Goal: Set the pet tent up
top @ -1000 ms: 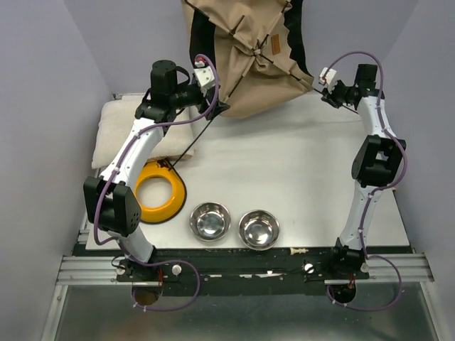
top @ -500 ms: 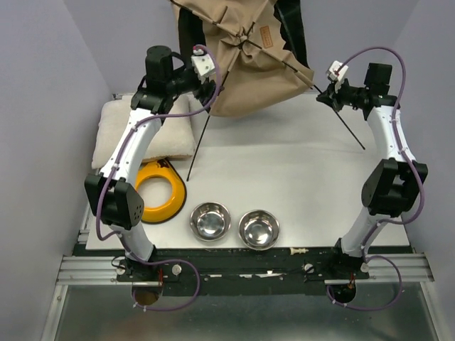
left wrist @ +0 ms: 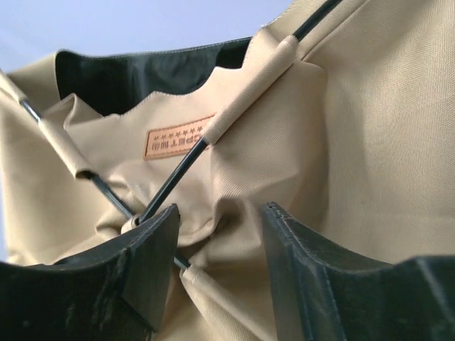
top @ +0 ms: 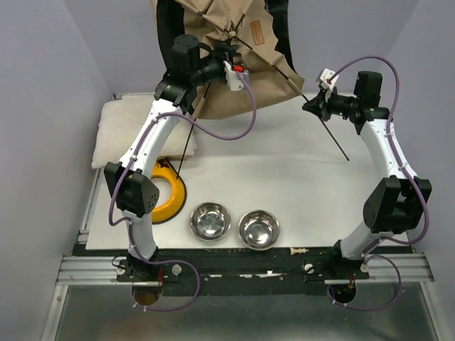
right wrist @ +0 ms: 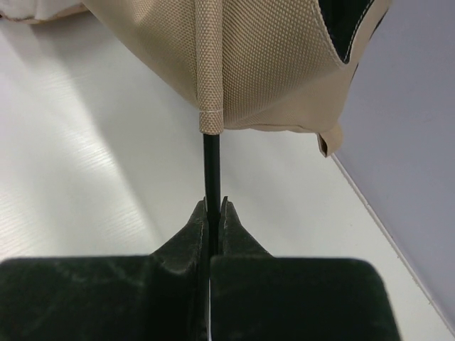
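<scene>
The pet tent (top: 234,42) is tan fabric with black trim, held up at the back of the table. Its thin black poles cross at the hub beside a brown label patch (top: 257,32). My left gripper (top: 222,51) is at that hub. In the left wrist view it (left wrist: 220,238) is open, with bunched fabric (left wrist: 370,142) between its jaws, the pole crossing just left of its left finger, and the patch (left wrist: 178,140) just beyond. My right gripper (top: 310,106) is shut on one black pole (top: 334,140) below the fabric hem; the right wrist view shows the gripper (right wrist: 212,213) pinching that pole (right wrist: 211,167). The pompom is out of view.
A cream fluffy cushion (top: 131,131) lies at the left back. A yellow and black ring (top: 162,193) lies in front of it. Two steel bowls (top: 210,220) (top: 259,229) stand near the front edge. Another tent pole (top: 186,145) hangs down by the left arm. Purple walls close in on both sides.
My left gripper has swung right and up to the pole crossing. The tent has risen and shifted left. My right gripper has moved left, still holding its pole.
</scene>
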Robot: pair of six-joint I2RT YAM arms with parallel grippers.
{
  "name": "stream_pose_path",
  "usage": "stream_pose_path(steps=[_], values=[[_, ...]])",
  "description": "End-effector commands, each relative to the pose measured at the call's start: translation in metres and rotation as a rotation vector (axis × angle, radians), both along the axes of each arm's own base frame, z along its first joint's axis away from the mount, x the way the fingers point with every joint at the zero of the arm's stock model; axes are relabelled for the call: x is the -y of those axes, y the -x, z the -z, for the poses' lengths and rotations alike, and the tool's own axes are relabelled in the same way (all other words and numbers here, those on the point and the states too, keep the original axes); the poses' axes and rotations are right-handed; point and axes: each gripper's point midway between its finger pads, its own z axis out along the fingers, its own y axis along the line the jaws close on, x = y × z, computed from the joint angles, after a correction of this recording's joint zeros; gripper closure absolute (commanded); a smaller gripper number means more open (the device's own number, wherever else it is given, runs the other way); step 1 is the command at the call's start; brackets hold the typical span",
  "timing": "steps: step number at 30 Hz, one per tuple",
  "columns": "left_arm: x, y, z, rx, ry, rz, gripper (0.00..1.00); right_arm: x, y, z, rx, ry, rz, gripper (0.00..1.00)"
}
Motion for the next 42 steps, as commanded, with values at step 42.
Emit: stream_pose_path(steps=[42], values=[[0.091, 0.098, 0.008, 0.542, -0.181, 0.255, 0.35, -0.053, 0.047, -0.047, 0.112, -0.001, -0.161, 0.99]])
